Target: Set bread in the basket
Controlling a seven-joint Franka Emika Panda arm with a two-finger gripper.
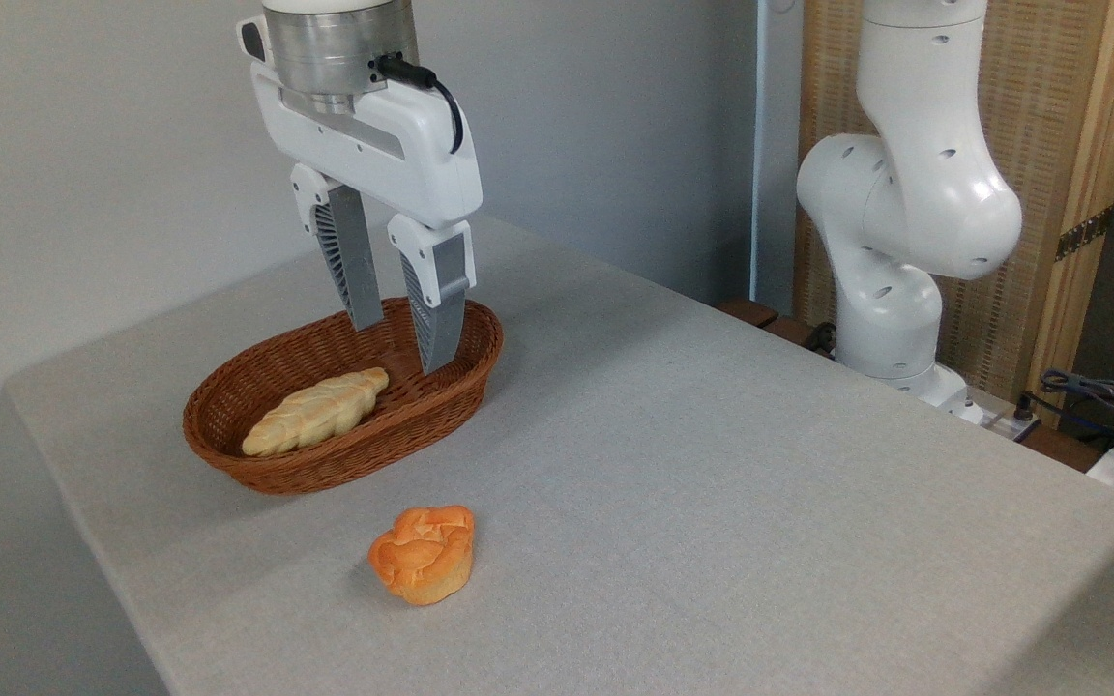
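The bread, a long pale golden braided loaf, lies inside the basket, an oval reddish-brown wicker one at the left of the table. Its left end rests toward the basket's near-left wall. My gripper hangs over the basket's right half, just right of the loaf's upper tip. The fingers are spread apart with nothing between them. Their tips sit well above the basket rim and do not touch the bread.
A small round orange-brown swirled bun sits on the grey tablecloth in front of the basket. The robot's white base and arm stand at the back right, with cables beside the table's right edge.
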